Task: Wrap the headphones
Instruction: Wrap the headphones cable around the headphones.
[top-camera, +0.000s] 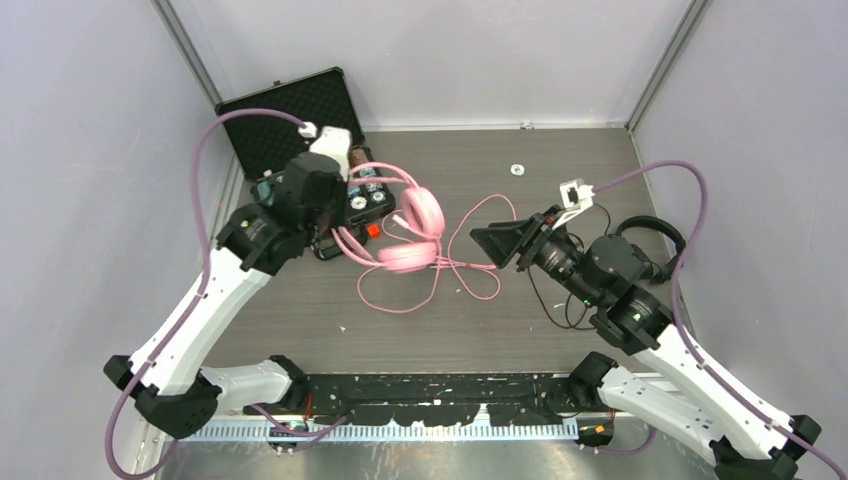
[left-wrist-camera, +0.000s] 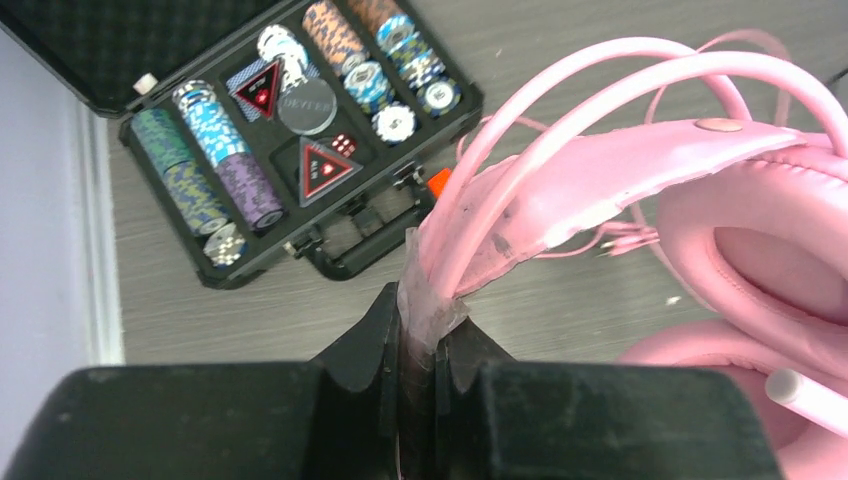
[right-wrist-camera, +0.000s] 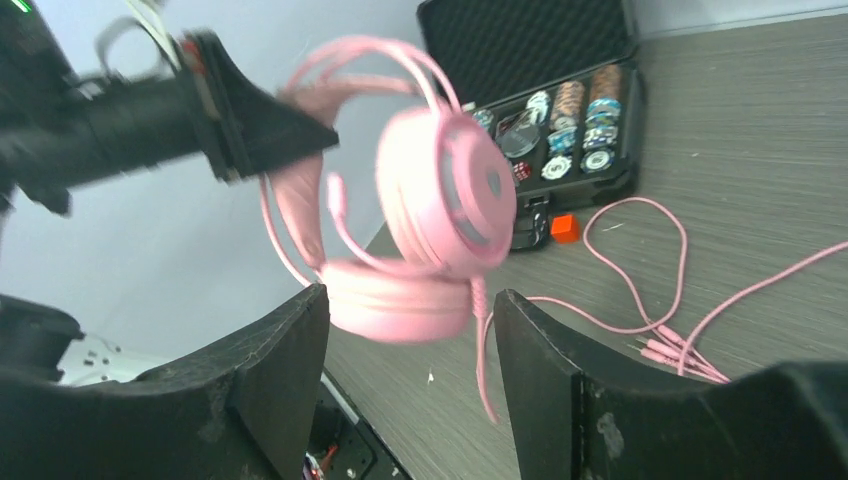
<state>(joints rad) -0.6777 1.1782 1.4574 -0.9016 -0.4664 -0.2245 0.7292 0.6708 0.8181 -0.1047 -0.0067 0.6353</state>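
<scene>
top: overhead, looking down | wrists: close, forward | shared: pink headset (top-camera: 425, 212)

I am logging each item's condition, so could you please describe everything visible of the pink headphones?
The pink headphones are a glossy over-ear set: two padded ear cups and a padded headband strap under twin thin arches. The left gripper is shut on the headband, holding the set tilted, apparently off the table. Its pink cable trails in loose loops on the table.

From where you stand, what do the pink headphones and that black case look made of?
Pink headphones: probably glossy plastic cups, going by the sheen; ear pads look like soft matte leatherette. Poker chip case: black, its lid lined with what looks like dimpled foam.
</scene>
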